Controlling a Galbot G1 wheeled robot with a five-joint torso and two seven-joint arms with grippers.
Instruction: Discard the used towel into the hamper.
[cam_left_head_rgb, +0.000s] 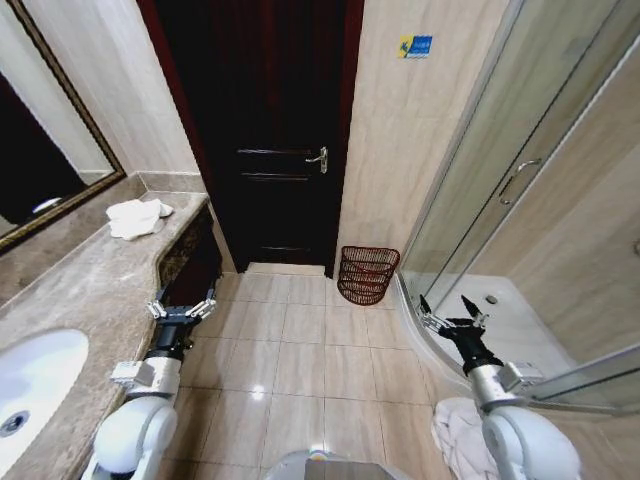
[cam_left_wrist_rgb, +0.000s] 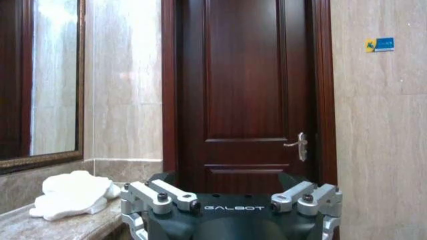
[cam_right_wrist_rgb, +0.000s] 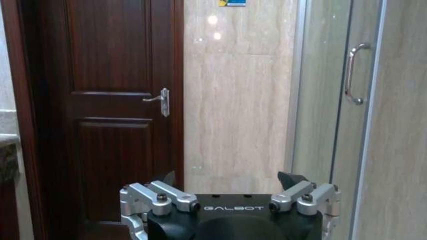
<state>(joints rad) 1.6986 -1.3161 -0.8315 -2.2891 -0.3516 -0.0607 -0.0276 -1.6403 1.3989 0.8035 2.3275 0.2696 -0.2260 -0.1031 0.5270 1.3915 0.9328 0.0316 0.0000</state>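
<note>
A crumpled white towel (cam_left_head_rgb: 138, 217) lies on the marble counter (cam_left_head_rgb: 90, 290) at its far end, below the mirror; the left wrist view has the towel (cam_left_wrist_rgb: 73, 194) on the counter's corner. The hamper (cam_left_head_rgb: 368, 274), a dark reddish-brown wire basket, stands on the floor against the wall to the right of the door. My left gripper (cam_left_head_rgb: 182, 303) hangs open beside the counter's front edge, short of the towel and holding nothing. My right gripper (cam_left_head_rgb: 452, 310) is open and empty near the shower's curved sill, to the right of the hamper. Both wrist views look over open jaws, left gripper (cam_left_wrist_rgb: 230, 180) and right gripper (cam_right_wrist_rgb: 233, 179).
A dark wooden door (cam_left_head_rgb: 265, 130) with a metal handle (cam_left_head_rgb: 318, 158) is shut straight ahead. A glass shower enclosure (cam_left_head_rgb: 520, 180) fills the right side. A white sink (cam_left_head_rgb: 30, 385) is set into the near counter. Another white cloth (cam_left_head_rgb: 458, 435) lies by my right arm. Tiled floor (cam_left_head_rgb: 300, 350) lies open between counter and shower.
</note>
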